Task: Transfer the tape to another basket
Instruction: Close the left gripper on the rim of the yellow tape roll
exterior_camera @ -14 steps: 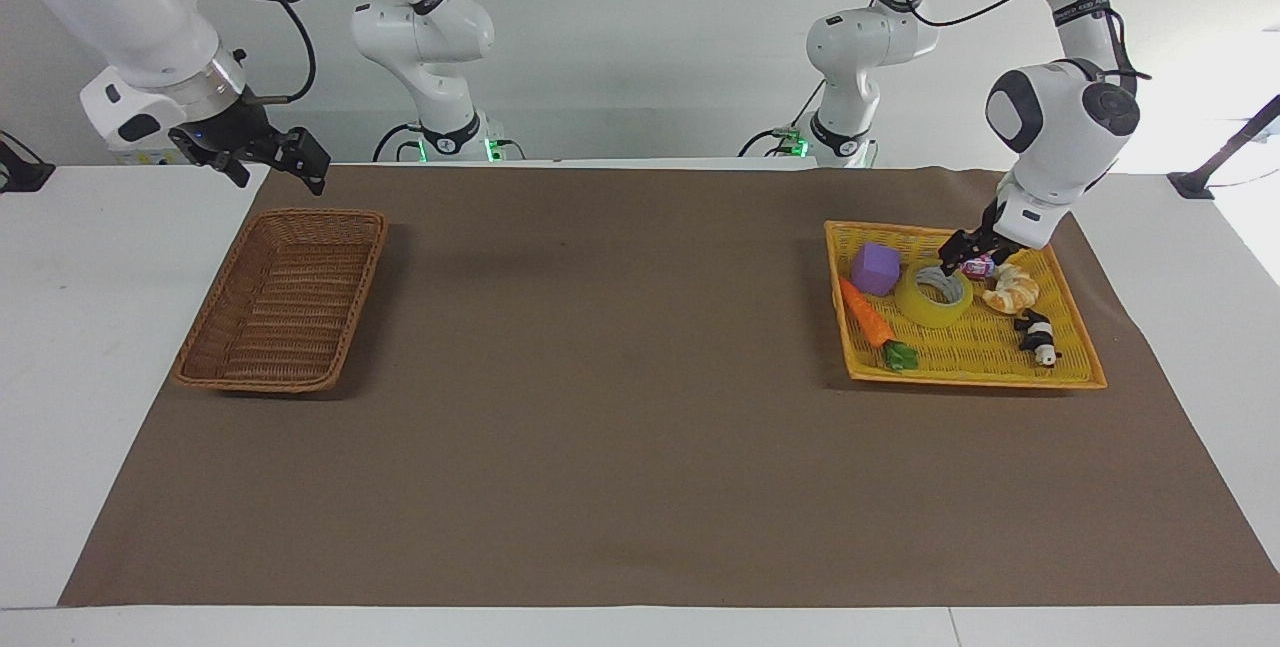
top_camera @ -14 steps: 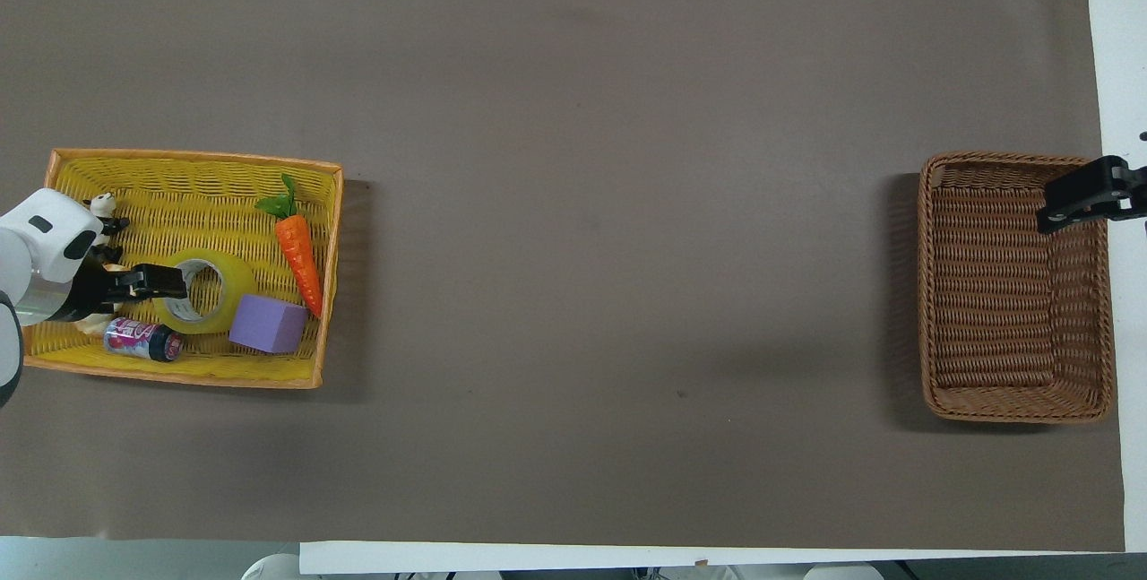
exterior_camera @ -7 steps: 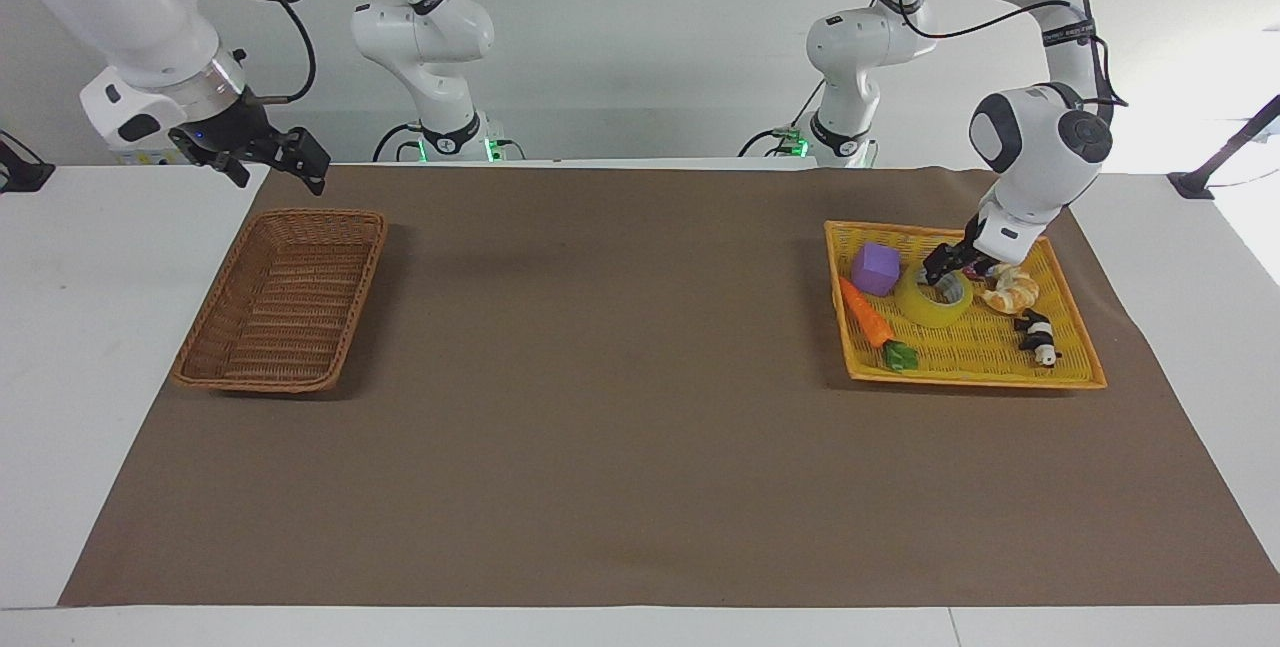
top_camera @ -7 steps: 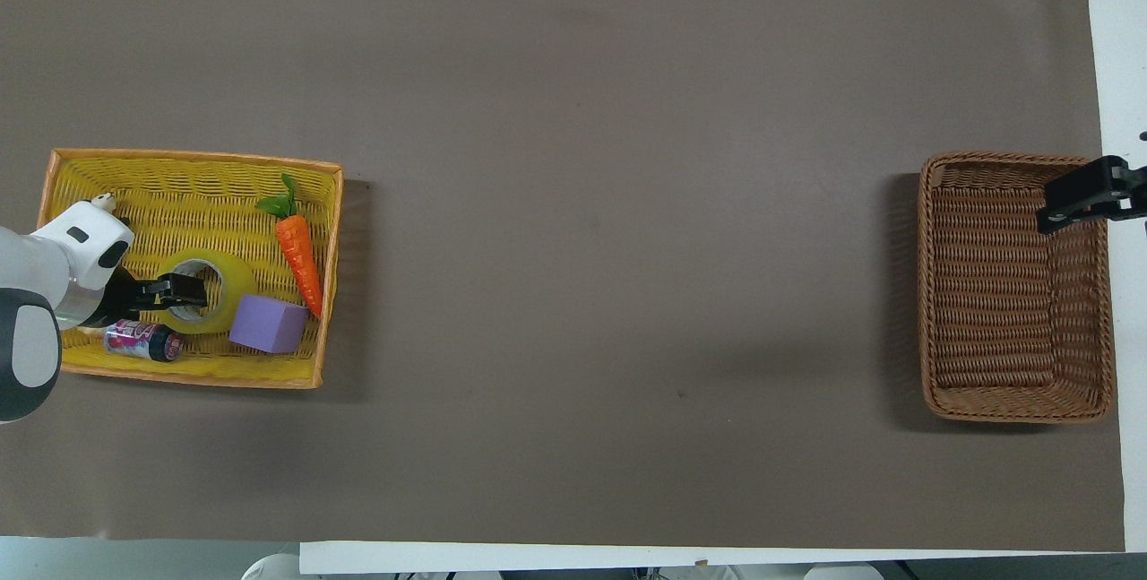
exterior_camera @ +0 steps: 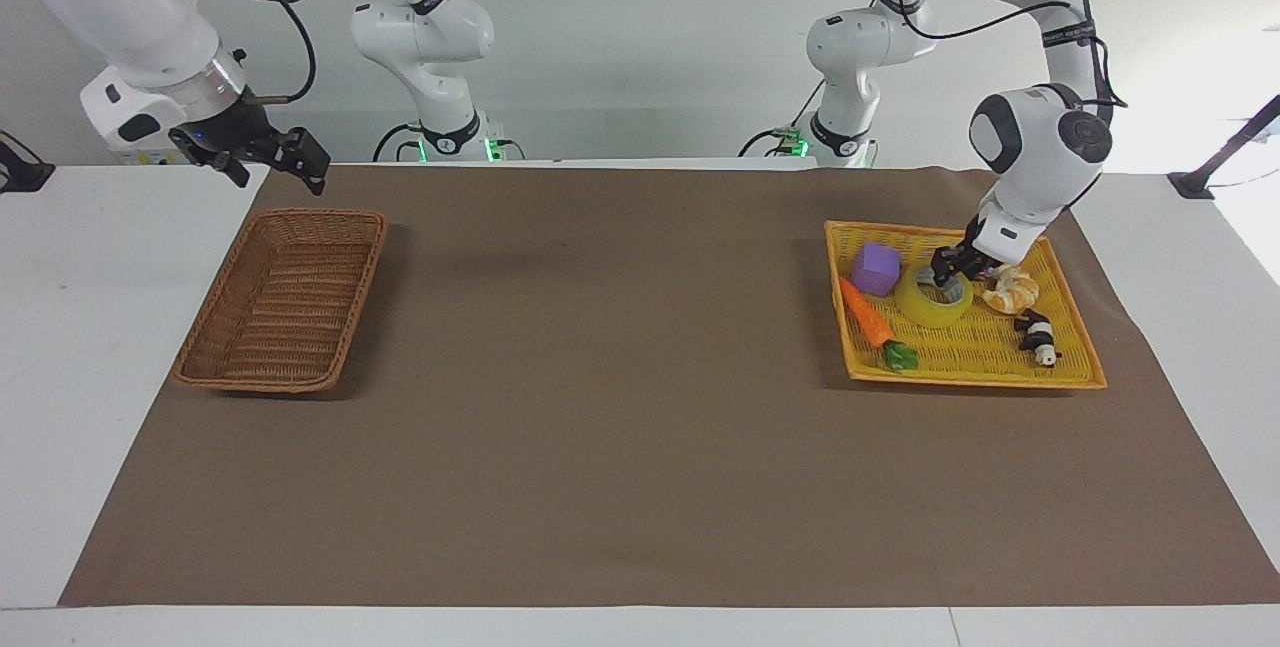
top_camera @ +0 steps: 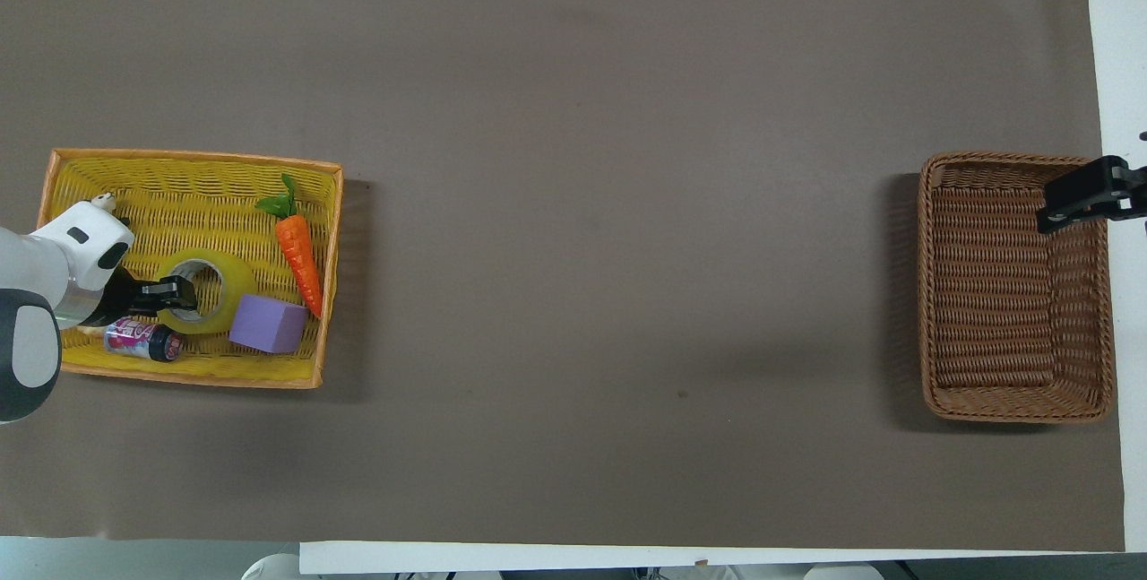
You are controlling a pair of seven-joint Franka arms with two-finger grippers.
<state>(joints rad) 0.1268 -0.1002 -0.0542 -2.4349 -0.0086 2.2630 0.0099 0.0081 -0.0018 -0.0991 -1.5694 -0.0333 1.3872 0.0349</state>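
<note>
The tape (exterior_camera: 935,307), a yellow roll with a pale core, lies flat in the yellow-orange woven tray (exterior_camera: 970,379) at the left arm's end of the table; it also shows in the overhead view (top_camera: 228,280). My left gripper (exterior_camera: 944,273) is down at the roll's rim, at its core, and shows from above too (top_camera: 184,293). The brown wicker basket (exterior_camera: 320,215) stands at the right arm's end, seen from above as well (top_camera: 1013,157), and holds nothing. My right gripper (exterior_camera: 280,175) waits open in the air over the basket.
In the tray (top_camera: 188,155) with the tape lie a purple cube (top_camera: 267,325), a toy carrot (top_camera: 298,253), a small can (top_camera: 139,340), a croissant (exterior_camera: 1012,289) and a black-and-white toy (exterior_camera: 1038,337). A brown mat (exterior_camera: 620,407) covers the table between tray and basket.
My left gripper has come down onto the tape's rim and core. The tape, the tray and the right arm have not moved.
</note>
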